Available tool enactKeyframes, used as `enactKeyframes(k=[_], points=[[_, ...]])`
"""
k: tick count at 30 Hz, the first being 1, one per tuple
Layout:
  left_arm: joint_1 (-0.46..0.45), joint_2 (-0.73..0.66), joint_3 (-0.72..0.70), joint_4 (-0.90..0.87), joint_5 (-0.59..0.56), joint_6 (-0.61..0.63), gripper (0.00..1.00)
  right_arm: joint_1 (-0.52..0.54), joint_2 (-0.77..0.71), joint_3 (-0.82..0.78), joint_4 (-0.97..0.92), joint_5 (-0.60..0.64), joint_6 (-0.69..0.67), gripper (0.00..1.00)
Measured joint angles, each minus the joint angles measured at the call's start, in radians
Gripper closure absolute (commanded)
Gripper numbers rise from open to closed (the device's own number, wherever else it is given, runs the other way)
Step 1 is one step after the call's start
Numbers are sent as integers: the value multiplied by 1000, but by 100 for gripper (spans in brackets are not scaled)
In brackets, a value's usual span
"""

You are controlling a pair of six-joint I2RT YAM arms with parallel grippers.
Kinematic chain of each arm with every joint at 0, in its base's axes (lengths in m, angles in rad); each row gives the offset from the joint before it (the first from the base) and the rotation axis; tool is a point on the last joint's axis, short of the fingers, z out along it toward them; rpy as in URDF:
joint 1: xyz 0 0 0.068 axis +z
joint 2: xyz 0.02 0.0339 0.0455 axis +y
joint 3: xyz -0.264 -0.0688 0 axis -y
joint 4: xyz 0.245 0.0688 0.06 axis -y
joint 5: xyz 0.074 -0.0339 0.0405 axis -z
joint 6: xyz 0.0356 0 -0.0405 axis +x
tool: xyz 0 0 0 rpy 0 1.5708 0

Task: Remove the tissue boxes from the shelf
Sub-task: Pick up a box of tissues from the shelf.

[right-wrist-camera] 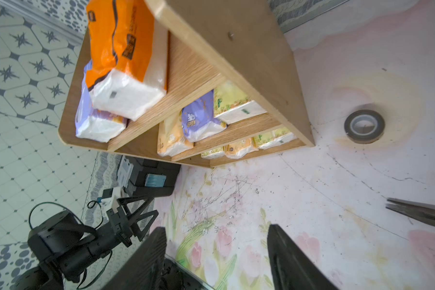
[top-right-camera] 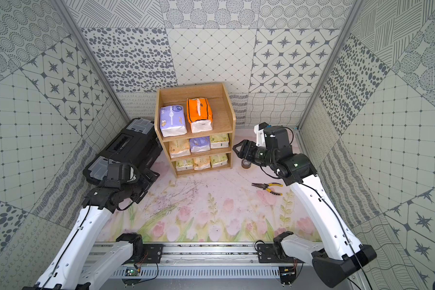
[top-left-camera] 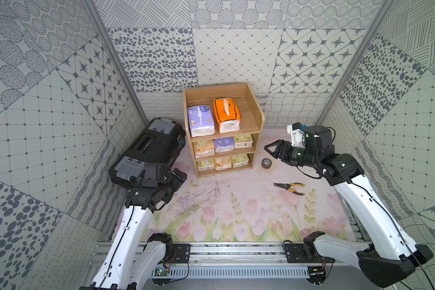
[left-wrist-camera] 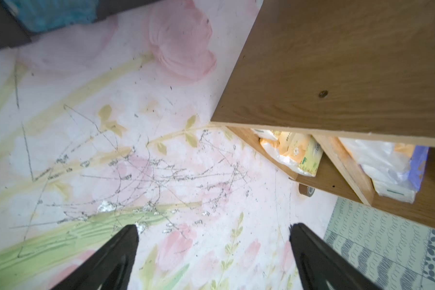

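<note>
The light-wood shelf (top-left-camera: 255,100) stands at the back of the table, seen in both top views, back panel (top-right-camera: 190,93). Its top tier carries an orange tissue box (top-left-camera: 226,115) and a lavender one (top-left-camera: 201,120). On the middle tier lie a peach-yellow (top-left-camera: 204,148), a lavender (top-left-camera: 224,144) and a pale green pack (top-left-camera: 243,141). Three more packs (top-left-camera: 223,162) fill the bottom tier. My right gripper (top-left-camera: 268,149) hovers right of the shelf, pointing at it, open and empty (right-wrist-camera: 216,227). Low at the shelf's front left corner, my left gripper (top-left-camera: 180,175) is wide open (left-wrist-camera: 214,226) over bare mat.
A black toolbox (top-left-camera: 148,148) lies left of the shelf, close behind my left arm. A grey tape roll (top-left-camera: 266,163) sits on the mat under my right gripper. Yellow-handled pliers (top-left-camera: 290,188) lie nearer the front right. Patterned walls close in three sides.
</note>
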Motion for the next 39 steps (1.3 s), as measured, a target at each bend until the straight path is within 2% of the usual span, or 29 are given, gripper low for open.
enactKeyframes(k=[3,7,15,21,28,39], points=[[0,-8,-1,-29,55,-34,1,58,56,108,-12,6,18,37],[0,-30,-16,-35,111,-90,1,72,123,220,21,11,47,45],[0,-90,-33,-27,137,-185,1,132,335,435,88,132,70,45],[0,-102,-41,-20,142,-235,0,140,439,515,111,232,84,50],[0,-95,-42,2,152,-259,0,142,546,581,128,261,87,56],[0,-140,-29,27,182,-289,1,152,612,599,130,260,101,92]])
